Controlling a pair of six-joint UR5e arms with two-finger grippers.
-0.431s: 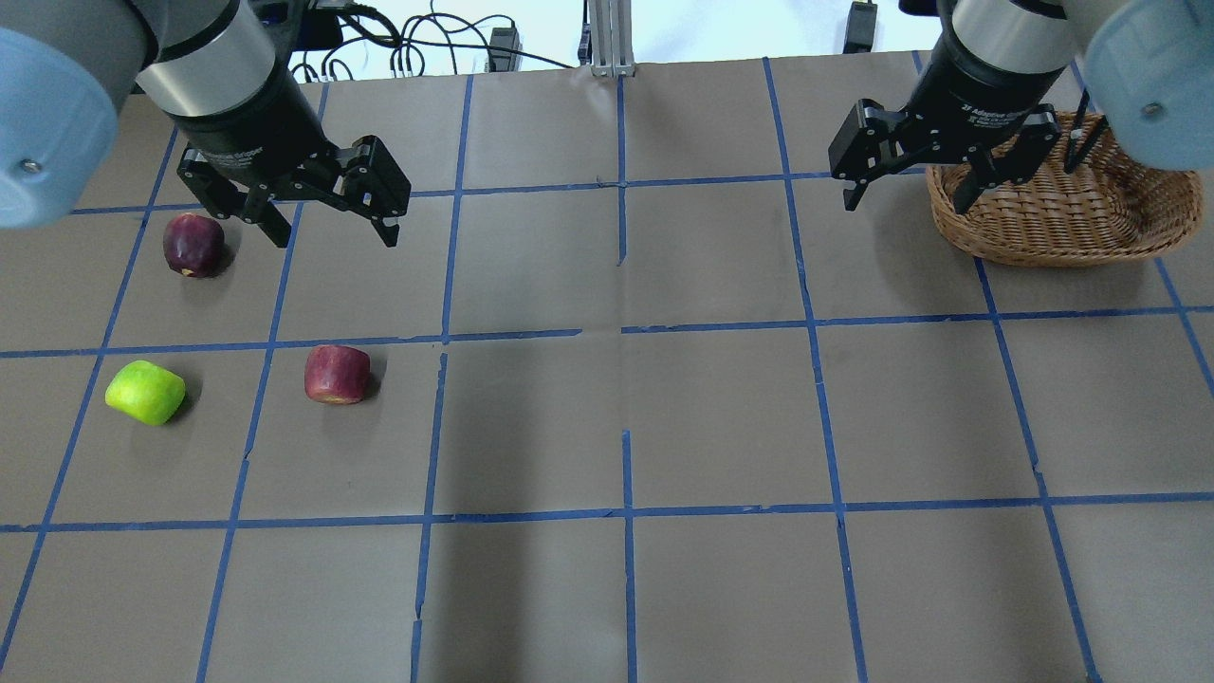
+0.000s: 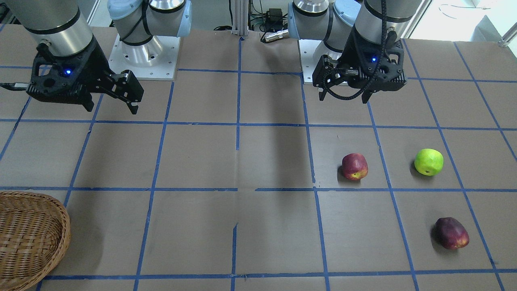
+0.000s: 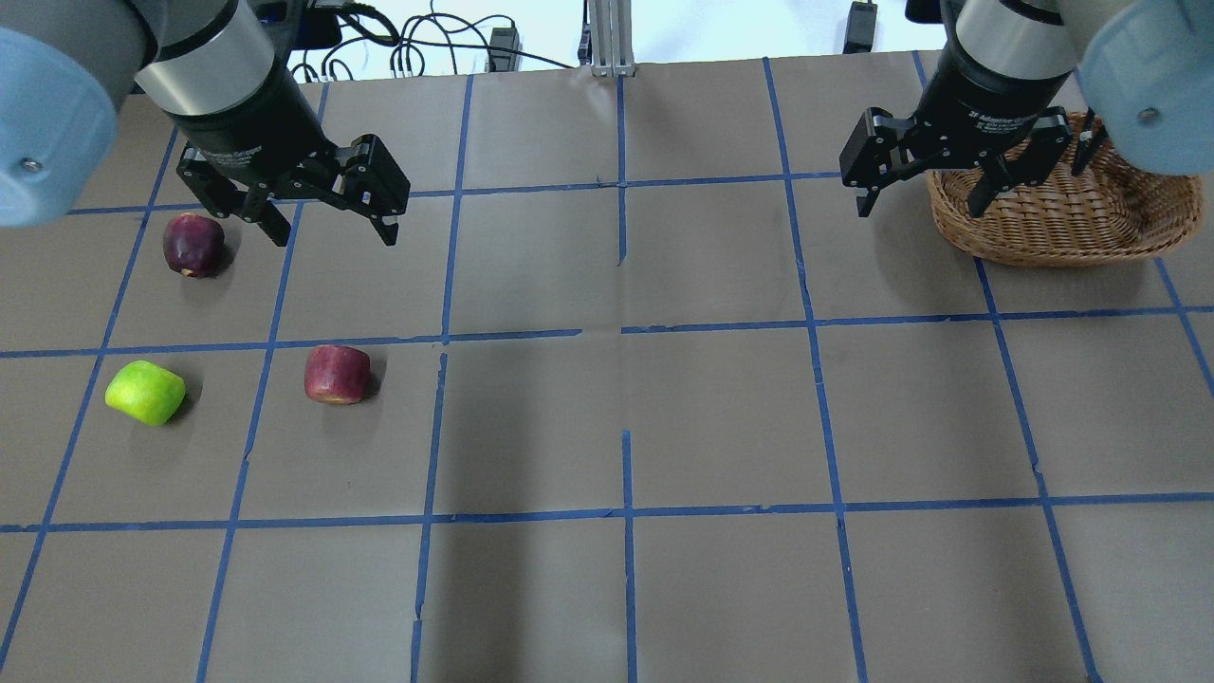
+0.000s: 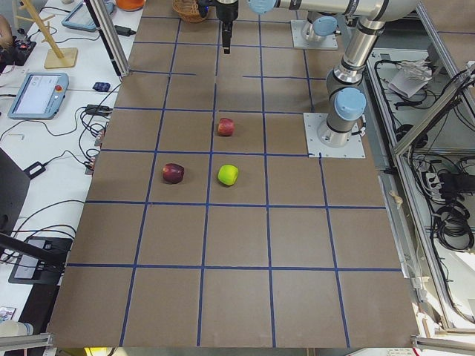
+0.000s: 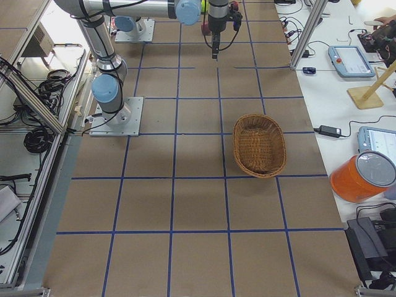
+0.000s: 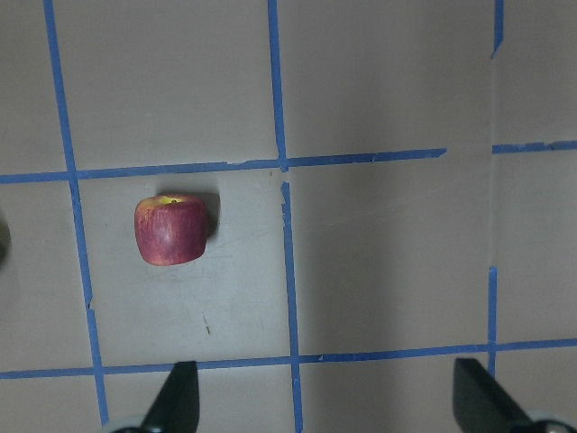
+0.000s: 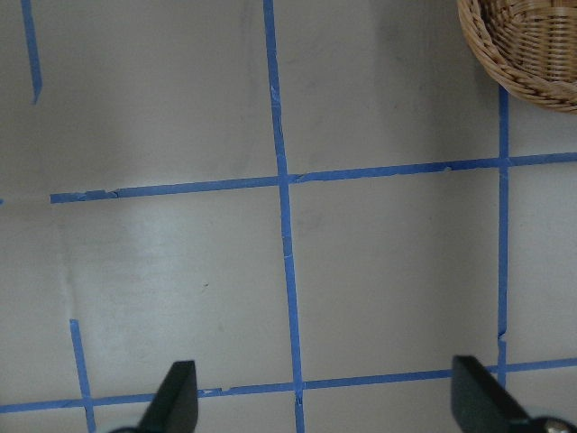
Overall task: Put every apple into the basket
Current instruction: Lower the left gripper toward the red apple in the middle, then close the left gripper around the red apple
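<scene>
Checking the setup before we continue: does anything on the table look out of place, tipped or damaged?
Nothing stands out. The red apple, green apple and maroon apple sit apart and intact. The basket is upright and empty. The left gripper and right gripper hover with jaws open.

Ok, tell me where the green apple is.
In the overhead view the green apple lies far left, just left of the red apple and below the dark apple.
</scene>
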